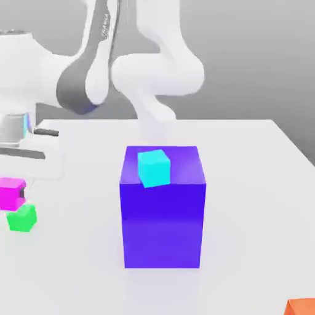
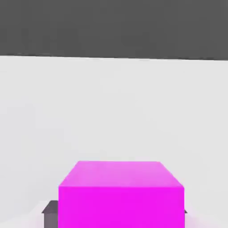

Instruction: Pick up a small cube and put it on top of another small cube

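At the exterior view's left edge, my gripper (image 1: 15,194) is shut on the small magenta cube (image 1: 7,192). A dark finger (image 1: 22,195) shows at the cube's side. The small green cube (image 1: 23,218) rests on the white table right below the magenta one and slightly toward the exterior view's right. I cannot tell whether the two cubes touch. In the hand view the magenta cube (image 2: 121,193) sits close up between dark finger pads (image 2: 50,212), and the green cube is hidden.
A big blue-violet block (image 1: 162,215) stands mid-table with a cyan small cube (image 1: 154,167) on its top. An orange cube (image 1: 303,307) lies at the exterior view's bottom right corner. The white arm (image 1: 154,74) arches behind the block.
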`<state>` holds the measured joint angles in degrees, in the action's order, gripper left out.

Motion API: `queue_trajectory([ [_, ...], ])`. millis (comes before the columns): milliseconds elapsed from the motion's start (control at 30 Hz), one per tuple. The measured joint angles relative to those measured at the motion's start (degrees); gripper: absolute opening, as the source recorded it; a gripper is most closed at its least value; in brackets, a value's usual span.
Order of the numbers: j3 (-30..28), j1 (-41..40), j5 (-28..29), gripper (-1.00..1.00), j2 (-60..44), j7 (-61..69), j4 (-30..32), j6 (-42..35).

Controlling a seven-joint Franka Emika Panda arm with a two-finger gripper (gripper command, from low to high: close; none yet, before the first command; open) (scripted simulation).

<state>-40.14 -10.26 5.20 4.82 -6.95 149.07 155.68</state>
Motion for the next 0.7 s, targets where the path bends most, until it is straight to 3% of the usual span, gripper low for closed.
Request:
queue_trajectory([
  [267,-2.84,-3.28,-4.35,-1.0,-4.09,9.08,3.42,-3.17],
  [433,0.16,-4.11,-14.09,-1.0,-10.1,16.37,3.04,0.61],
  [600,7.2,-9.01,-25.53,-1.0,-16.89,24.62,2.45,4.99],
  [633,8.27,-9.8,-26.97,1.0,-17.77,25.67,2.38,5.57],
  [700,8.27,-9.8,-26.97,1.0,-17.77,25.67,2.38,5.57],
])
